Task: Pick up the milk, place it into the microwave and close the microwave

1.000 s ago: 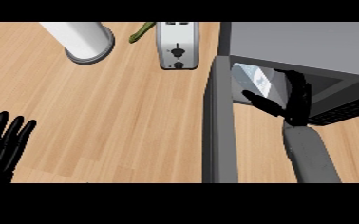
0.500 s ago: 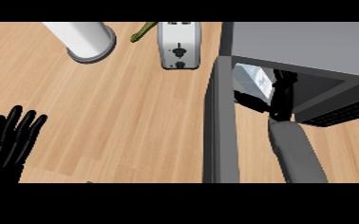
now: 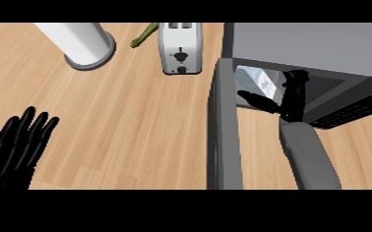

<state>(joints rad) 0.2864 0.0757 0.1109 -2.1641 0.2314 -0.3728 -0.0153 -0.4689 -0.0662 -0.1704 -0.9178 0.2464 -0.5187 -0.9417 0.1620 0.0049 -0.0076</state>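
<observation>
The grey microwave (image 3: 305,44) stands at the right with its door (image 3: 222,128) swung open toward me, seen edge-on. The milk (image 3: 256,80), a white and pale blue carton, sits inside the cavity near the left side. My right hand (image 3: 293,98) is in the opening just right of the carton, fingers straight up and thumb spread left below it; it is open and not curled round the milk. My left hand (image 3: 25,142) rests open at the lower left edge, fingers up.
A silver toaster (image 3: 180,54) stands left of the microwave. A white cylinder on a grey base (image 3: 83,44) is at the back left, and a green vegetable (image 3: 143,34) lies left of the toaster. Bare wooden counter (image 3: 123,118) lies between my hands.
My right hand has turned in the microwave opening and now shows its thumb spread left under the milk. My left hand has come further up into view.
</observation>
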